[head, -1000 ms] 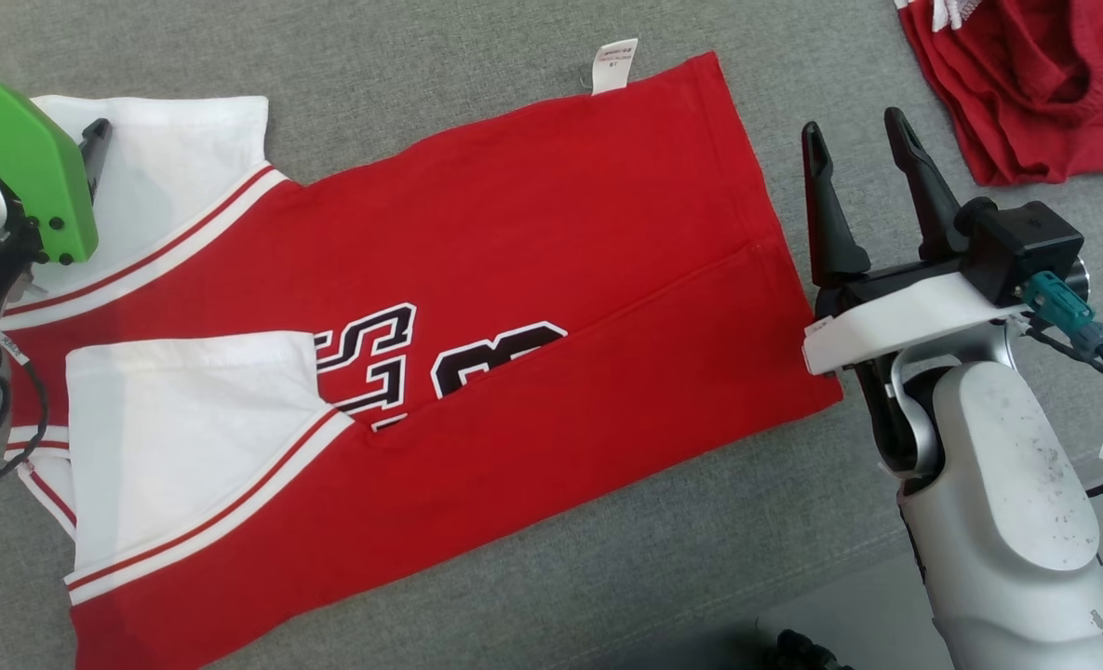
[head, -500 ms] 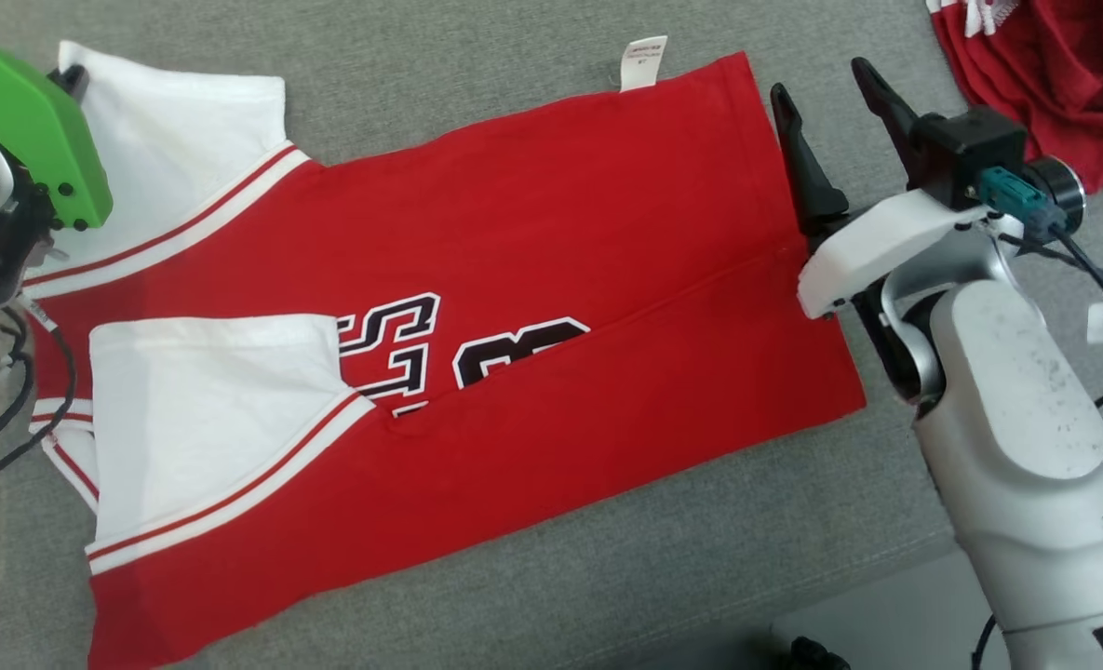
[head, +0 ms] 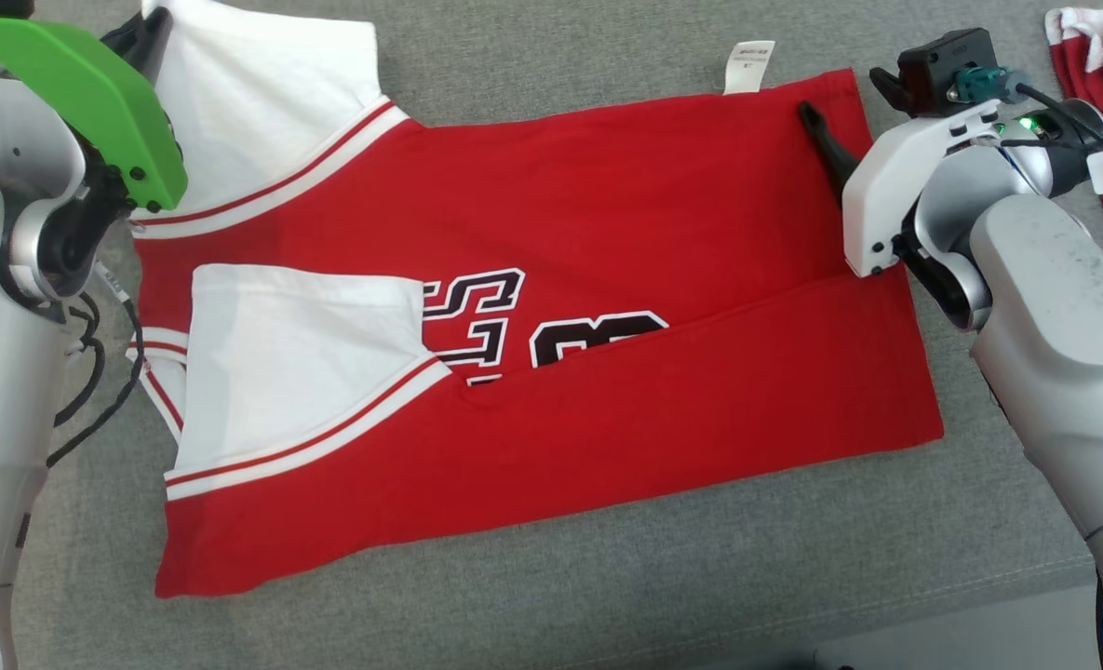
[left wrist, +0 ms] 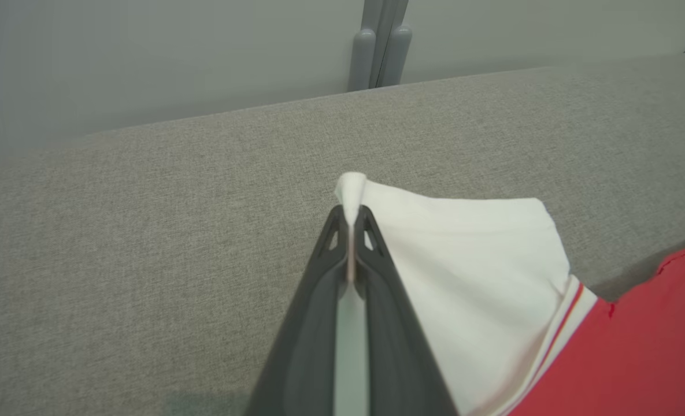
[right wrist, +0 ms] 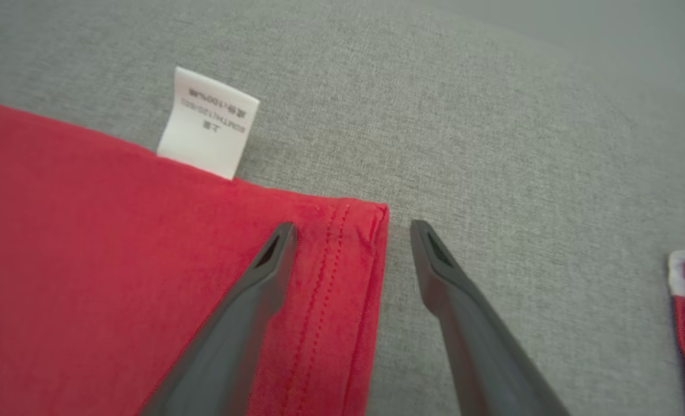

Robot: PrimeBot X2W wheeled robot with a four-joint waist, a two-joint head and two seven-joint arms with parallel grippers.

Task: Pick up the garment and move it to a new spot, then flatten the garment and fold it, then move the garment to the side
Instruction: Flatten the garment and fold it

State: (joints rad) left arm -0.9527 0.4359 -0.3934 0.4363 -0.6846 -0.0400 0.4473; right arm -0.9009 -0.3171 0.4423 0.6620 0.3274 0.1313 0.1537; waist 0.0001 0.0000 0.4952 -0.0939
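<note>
Garment [head: 551,307] lies flat mid-frame on the grey cushion [head: 607,577], its near long side folded in. Left gripper [left wrist: 349,215], 10 o'clock in head view: jaws pressed together, pinching the white sleeve corner [left wrist: 351,185]. Right gripper [right wrist: 352,226], 2 o'clock: jaws spread, straddling the red hem corner [right wrist: 371,216] beside the care label [right wrist: 209,124].

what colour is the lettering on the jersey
Black with a white outline: the lettering is printed on the red jersey, clearest in the head view.
</note>
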